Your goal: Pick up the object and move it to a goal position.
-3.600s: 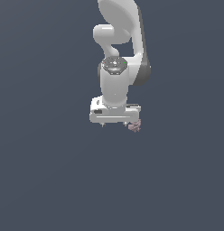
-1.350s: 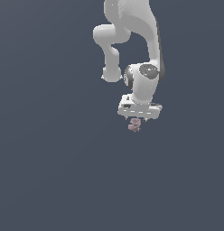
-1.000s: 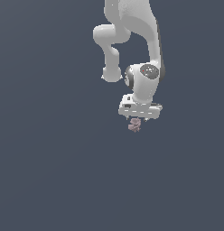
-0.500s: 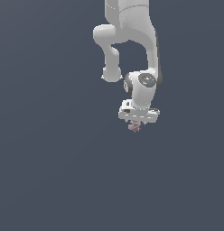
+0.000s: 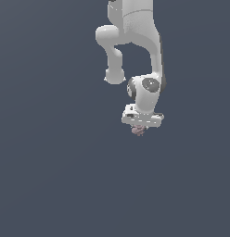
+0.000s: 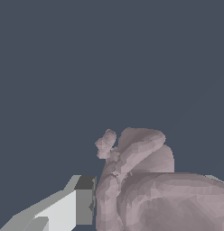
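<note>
The object (image 5: 138, 131) is a tiny lumpy pink-brown thing resting just under the white gripper (image 5: 139, 127) in the exterior view. In the wrist view the object (image 6: 145, 185) fills the space close to the camera, pressed against one grey-tipped finger (image 6: 82, 198); the other finger is mostly hidden behind it. The gripper is shut on the object, which has not been lifted yet.
A plain dark blue-grey background (image 5: 52, 176) surrounds the arm on all sides; no other objects, edges or containers show.
The wrist has turned slightly over the last second. The grip has not changed.
</note>
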Motion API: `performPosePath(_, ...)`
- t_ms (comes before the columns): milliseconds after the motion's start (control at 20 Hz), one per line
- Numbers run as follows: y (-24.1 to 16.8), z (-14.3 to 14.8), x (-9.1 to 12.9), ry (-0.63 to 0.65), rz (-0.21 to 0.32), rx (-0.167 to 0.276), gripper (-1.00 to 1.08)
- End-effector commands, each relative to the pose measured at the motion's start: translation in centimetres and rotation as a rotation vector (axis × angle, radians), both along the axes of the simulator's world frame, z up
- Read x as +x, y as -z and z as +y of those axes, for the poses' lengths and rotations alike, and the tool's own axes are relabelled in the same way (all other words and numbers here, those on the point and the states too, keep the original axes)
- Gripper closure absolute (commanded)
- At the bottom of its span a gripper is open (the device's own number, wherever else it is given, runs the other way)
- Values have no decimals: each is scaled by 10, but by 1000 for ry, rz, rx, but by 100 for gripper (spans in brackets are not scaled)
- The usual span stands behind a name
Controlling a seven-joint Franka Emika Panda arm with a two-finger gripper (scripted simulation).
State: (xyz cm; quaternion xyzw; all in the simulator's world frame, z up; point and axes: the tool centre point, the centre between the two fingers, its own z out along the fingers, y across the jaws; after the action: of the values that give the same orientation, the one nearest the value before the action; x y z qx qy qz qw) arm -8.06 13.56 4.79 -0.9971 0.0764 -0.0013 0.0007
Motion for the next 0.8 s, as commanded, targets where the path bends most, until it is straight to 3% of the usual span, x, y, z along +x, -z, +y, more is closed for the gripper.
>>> performPosePath(0, 1, -1, -1, 2, 3, -1, 108)
performPosePath(400, 0, -3, 1, 0, 0, 0, 108)
performPosePath(750, -4, -33, 12, 0, 0, 0, 108)
